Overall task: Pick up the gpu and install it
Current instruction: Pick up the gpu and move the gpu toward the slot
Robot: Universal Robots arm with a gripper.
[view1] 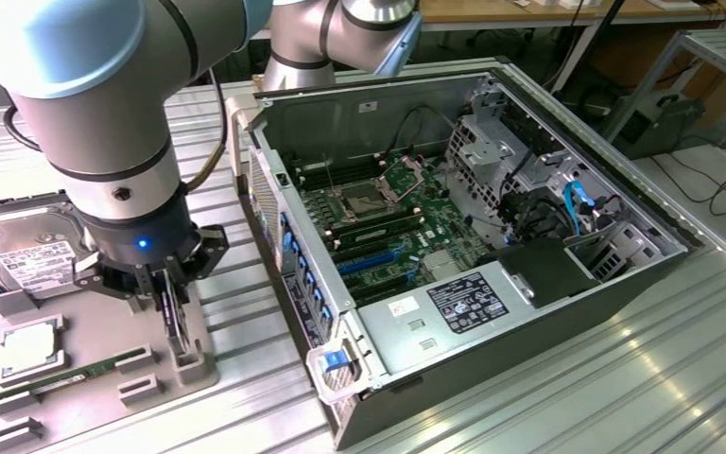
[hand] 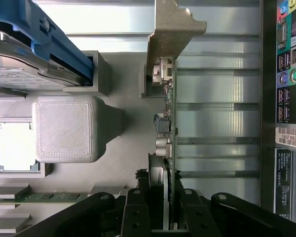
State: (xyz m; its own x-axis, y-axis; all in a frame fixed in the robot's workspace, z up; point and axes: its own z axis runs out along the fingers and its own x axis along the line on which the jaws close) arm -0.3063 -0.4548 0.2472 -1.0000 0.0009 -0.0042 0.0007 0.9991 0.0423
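Pinching the thin circuit-card gpu (hand: 169,123) edge-on, the black two-finger gripper (hand: 162,196) hovers over a grey plastic tray (hand: 121,163), at the exterior view's left of the open metal computer case (view1: 337,113). The card looks light, stiff and fragile, best gripped on bare board edge.

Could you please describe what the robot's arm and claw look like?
The arm is a thick round tube, pale blue-grey, with silver joint housings and a black ring. Its lower end is black with a small blue light. The claw is black, its fingers jointed links with round pivot pins.
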